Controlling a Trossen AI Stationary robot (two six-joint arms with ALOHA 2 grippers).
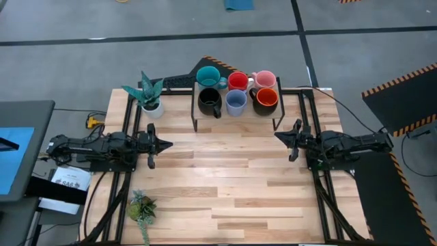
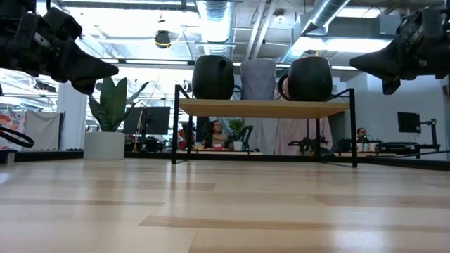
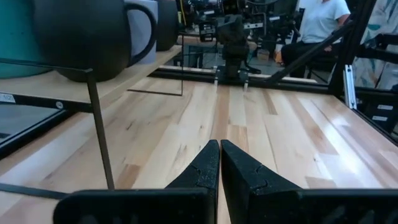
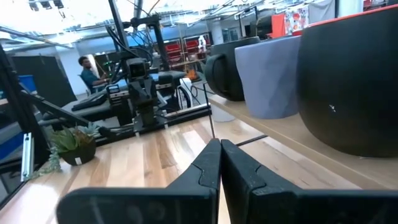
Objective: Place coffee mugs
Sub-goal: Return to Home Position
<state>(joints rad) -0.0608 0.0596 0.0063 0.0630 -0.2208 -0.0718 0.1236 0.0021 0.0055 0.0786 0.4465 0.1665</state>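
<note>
Six mugs stand upright on a low wire-legged shelf (image 1: 238, 117) at the table's far middle. The back row is teal (image 1: 207, 75), red (image 1: 237, 81) and pink (image 1: 265, 80). The front row is black (image 1: 209, 102), light blue (image 1: 235, 102) and orange (image 1: 266, 100), which is dark outside. My left gripper (image 1: 167, 143) hovers above the table, left of the shelf, pointing right, and is shut (image 3: 220, 149). My right gripper (image 1: 278, 136) hovers right of the shelf, pointing left, and is shut (image 4: 220, 148). Neither touches a mug.
A white pot with a green spiky plant (image 1: 151, 96) stands at the far left beside the shelf. A small succulent (image 1: 142, 207) lies near the near-left corner. Bare wood (image 1: 225, 178) spreads between the arms and toward the near edge. People sit in the room beyond (image 2: 216, 133).
</note>
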